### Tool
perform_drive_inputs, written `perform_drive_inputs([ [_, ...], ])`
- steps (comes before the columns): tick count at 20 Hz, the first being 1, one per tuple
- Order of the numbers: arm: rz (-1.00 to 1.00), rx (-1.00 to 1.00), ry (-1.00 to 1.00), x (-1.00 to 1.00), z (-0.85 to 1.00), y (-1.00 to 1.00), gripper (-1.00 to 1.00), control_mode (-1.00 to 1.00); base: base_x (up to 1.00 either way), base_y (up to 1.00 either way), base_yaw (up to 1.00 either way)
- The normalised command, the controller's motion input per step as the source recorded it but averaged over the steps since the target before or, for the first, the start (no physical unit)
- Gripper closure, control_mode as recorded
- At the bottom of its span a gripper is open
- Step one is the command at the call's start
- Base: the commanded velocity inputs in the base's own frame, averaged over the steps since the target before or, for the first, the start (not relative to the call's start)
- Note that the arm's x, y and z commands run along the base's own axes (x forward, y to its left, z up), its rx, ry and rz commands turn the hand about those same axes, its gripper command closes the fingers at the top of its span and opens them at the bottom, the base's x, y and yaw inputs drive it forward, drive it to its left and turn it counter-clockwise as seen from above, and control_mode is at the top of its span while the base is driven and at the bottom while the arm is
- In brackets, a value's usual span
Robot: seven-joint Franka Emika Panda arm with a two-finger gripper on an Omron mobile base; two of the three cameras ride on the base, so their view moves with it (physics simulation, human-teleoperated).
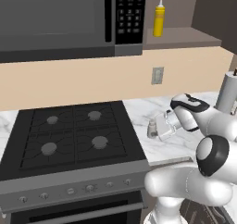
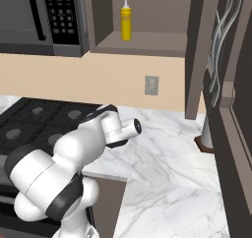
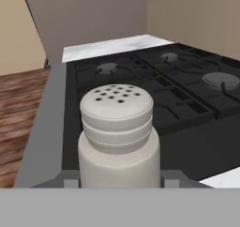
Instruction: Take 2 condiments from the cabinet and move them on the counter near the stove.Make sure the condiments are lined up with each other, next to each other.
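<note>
The gripper (image 1: 152,129) is clenched on the pale grey shaker (image 3: 118,137), which sits upright between the jaws w/ its holed cap facing the hand view; in the left base view it shows as a small grey shape at the arm's tip, low over the marble table (image 1: 143,109) just right of the stove (image 1: 69,135). Whether its base already touches the slab I can't tell. The 2nd condiment, the yellow squeeze bottle (image 2: 126,21), stands upright on the cabinet shelf (image 2: 147,43), well apart from the shaker. Step in hand looks like the set-down of the shaker near the stove, so roughly halfway thru the task. To do it well: keep the shaker vertical, lower straight down till the base is flat on the marble, then open the jaws w/o dragging sideways, since it's short and light and could tip or skid. Pick a spot close to the stove edge but not on the grates, and leave bare table beside it so the bottle can go right next to it, in line. Lift straight up afterwards to avoid clipping the cap.
</note>
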Motion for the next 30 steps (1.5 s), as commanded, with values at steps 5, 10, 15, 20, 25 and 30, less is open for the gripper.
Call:
perform_drive_inputs([
  [5,0.05,0.00,-0.02,0.00,-0.12,0.00,1.00,-1.00,0.00,0.00,0.00],
  [10,0.04,0.00,-0.03,0.00,-0.12,0.00,1.00,-1.00,0.00,0.00,0.00],
  [15,0.03,0.00,-0.02,0.00,-0.06,0.00,1.00,-1.00,0.00,0.00,0.00],
  [20,0.03,0.00,-0.05,0.01,-0.06,0.00,1.00,-1.00,0.00,0.00,0.00],
  [25,0.02,0.00,-0.06,0.05,-0.04,0.00,1.00,-1.00,0.00,0.00,0.00],
  [30,0.02,0.08,-0.02,0.03,0.00,0.00,1.00,-1.00,0.00,0.00,0.00],
])
